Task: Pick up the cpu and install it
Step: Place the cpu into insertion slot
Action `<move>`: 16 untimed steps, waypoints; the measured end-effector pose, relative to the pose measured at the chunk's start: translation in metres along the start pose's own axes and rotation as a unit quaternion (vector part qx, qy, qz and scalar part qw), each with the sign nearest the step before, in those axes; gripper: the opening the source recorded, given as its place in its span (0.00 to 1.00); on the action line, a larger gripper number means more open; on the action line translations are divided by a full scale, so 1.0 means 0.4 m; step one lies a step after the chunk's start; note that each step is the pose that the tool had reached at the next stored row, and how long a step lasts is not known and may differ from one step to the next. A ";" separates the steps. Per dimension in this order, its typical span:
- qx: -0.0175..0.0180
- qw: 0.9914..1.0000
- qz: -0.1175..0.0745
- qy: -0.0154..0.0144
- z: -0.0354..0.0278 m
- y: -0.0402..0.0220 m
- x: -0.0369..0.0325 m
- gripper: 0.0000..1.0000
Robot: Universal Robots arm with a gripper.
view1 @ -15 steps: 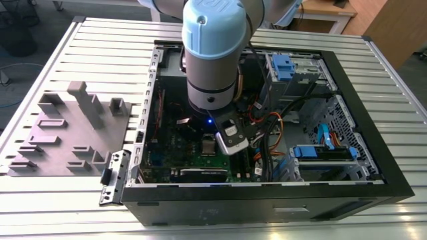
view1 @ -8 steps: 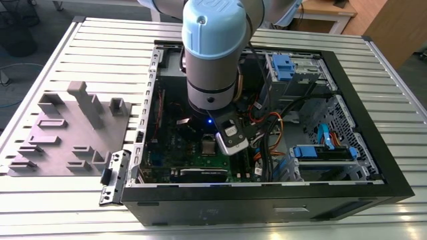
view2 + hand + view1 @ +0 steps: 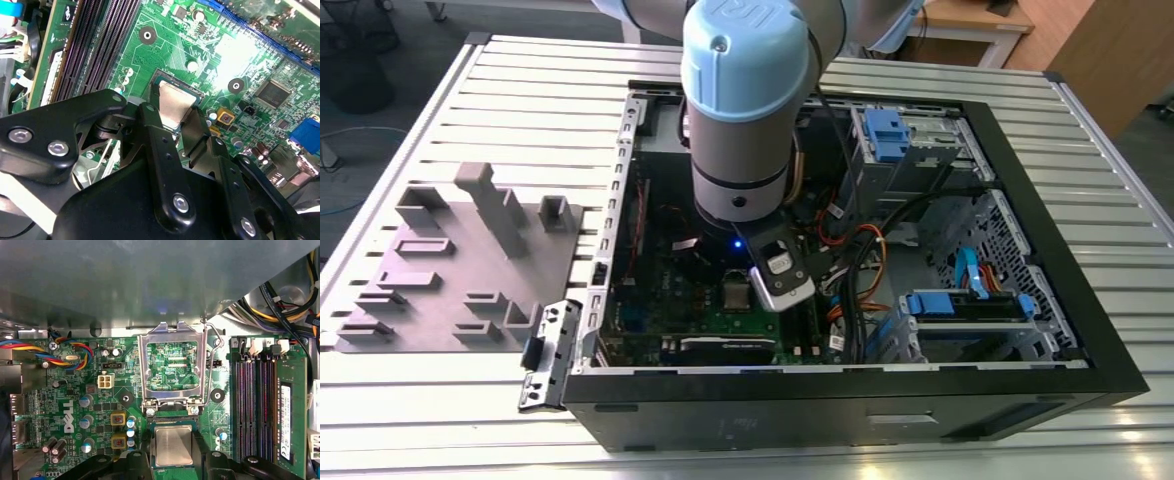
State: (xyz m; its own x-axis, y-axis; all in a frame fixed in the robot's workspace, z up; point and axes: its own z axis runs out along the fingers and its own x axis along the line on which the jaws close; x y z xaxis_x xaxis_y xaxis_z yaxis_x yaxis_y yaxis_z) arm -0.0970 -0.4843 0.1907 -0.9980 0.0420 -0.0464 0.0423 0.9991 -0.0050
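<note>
The gripper is pinching the cpu by two opposite edges, holding it at the socket; whether it is fully seated, I can't quite tell. The metal load frame is standing flipped open, not yet clamped, on the green motherboard.

The arm is a thick silver-grey cylinder with a rounded pale-blue cap bearing a faint raised marking. A black band rings its lower end, near a small glowing blue light and a silver-and-black camera module. The gripper is matte black, with flat linkage bars pinned by silver screws.
</note>
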 end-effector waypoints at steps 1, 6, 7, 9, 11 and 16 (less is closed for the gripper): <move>0.000 1.000 0.000 0.000 0.000 0.000 0.000 0.42; 0.000 1.000 0.000 0.000 0.000 0.000 0.000 0.42; 0.000 1.000 0.000 0.000 0.000 0.000 0.000 0.42; 0.000 1.000 0.000 0.000 0.000 0.000 0.000 0.44; 0.000 1.000 0.000 0.000 0.000 0.000 0.000 0.50; 0.000 1.000 0.000 0.000 -0.003 0.000 0.000 0.50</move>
State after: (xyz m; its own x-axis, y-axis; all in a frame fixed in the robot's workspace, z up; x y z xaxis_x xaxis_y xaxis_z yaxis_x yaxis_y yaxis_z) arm -0.0971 -0.4843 0.1920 -0.9980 0.0422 -0.0463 0.0425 0.9991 -0.0052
